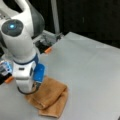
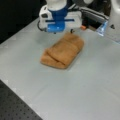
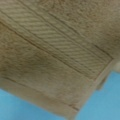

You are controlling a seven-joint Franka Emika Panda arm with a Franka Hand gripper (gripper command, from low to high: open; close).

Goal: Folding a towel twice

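Orange-brown terry, the towel lies folded into a thick bundle at 6 o'clock on the grey surface, the claw at its 9 o'clock end; it is open and not gripping

In a front view the towel looks soft, light and floppy

The wrist view is crossed by its striped band; a hemmed corner seems the best hold

Towel: soft, fuzzy terry cloth, matt orange-brown, lying in thick folded layers in both front views. In the wrist view a paler woven band with diagonal ribbing runs from 10 o'clock to 4 o'clock, flat against the rough pile. Table: smooth, matt grey sheet. Arm: glossy white plastic shell with blue plastic parts.
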